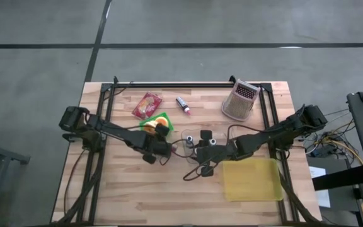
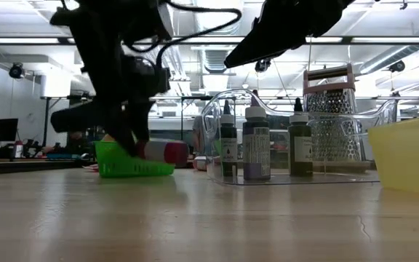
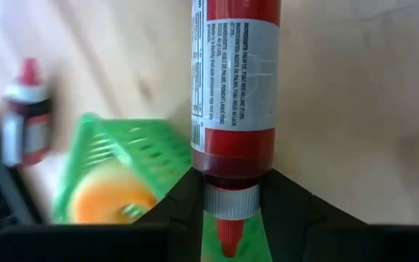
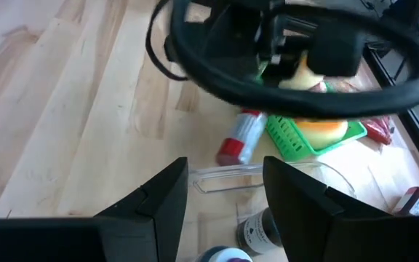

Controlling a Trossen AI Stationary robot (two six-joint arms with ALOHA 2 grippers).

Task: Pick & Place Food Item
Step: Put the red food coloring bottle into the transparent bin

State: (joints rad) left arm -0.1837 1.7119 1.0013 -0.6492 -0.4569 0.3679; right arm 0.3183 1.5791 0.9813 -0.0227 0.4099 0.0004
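My left gripper (image 1: pixel 158 149) is shut on a red bottle (image 3: pixel 235 80) with a white label, close beside a green basket (image 3: pixel 115 175) that holds an orange food item (image 3: pixel 108 204). In the low view the bottle (image 2: pixel 162 151) lies about level in front of the basket (image 2: pixel 133 164). My right gripper (image 4: pixel 224 196) stands open above the near rim of a clear tray (image 4: pixel 224 178) with dark bottles (image 2: pixel 257 149), nothing between its fingers. My left gripper pinches the red bottle at its neck, by the grey cap (image 3: pixel 229 202), between its two fingers (image 3: pixel 186 196). The fingers come slanting down from above and lie across the bottle. The bottle's body points away from the gripper; whether its base touches the table I cannot tell.
A red packet (image 1: pixel 147 104) and a small red-capped bottle (image 1: pixel 183 104) lie behind the basket. A metal grater (image 1: pixel 240 101) stands at the far right. A yellow container (image 1: pixel 252 180) sits at the near right. Cables trail over the table's middle.
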